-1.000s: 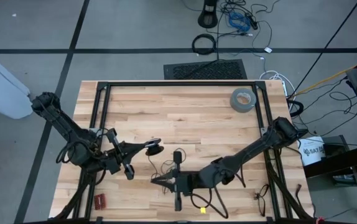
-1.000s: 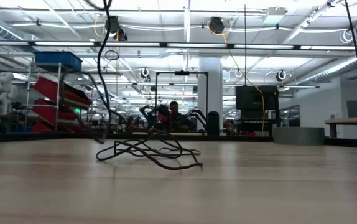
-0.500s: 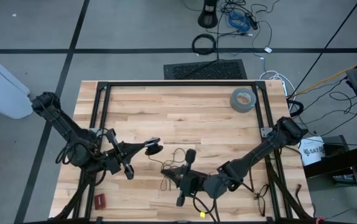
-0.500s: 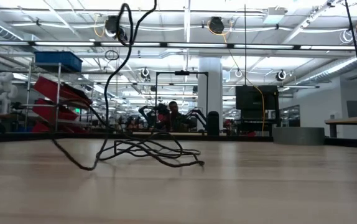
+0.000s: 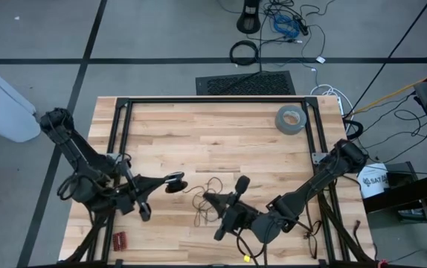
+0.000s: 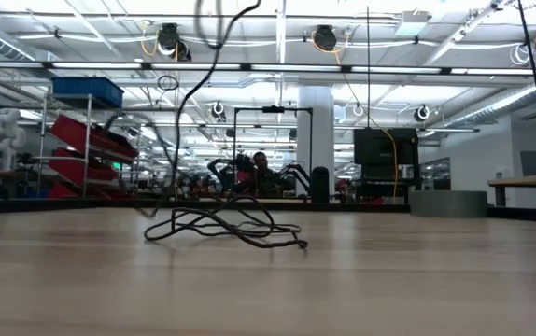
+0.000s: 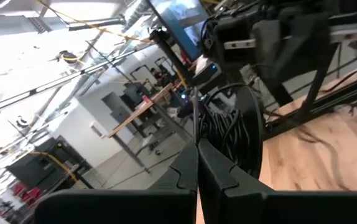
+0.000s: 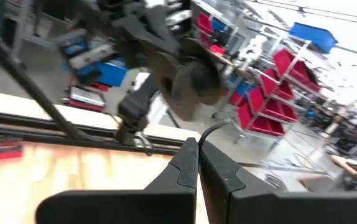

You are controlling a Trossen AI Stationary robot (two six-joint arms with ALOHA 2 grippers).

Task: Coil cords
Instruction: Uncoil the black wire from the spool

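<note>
In the high view the thin black cord [image 5: 207, 195] lies in a loose tangle on the wooden bench [image 5: 213, 141], in the lower middle of the frame, between the two arms. The left hand [image 5: 175, 181] sits just left of the tangle, its fingers pressed together, as the left wrist view shows [image 7: 197, 163]; whether it pinches the cord cannot be told. The right hand [image 5: 212, 199] is at the tangle's right edge, also fully closed in its wrist view [image 8: 198, 163], where a dark strand curves up just past the fingertips. In the low view the cord [image 6: 223, 224] rests in overlapping loops at centre left, and one strand rises steeply to the top edge. A grey tape roll [image 5: 291, 119] lies in the bench's upper right corner.
</note>
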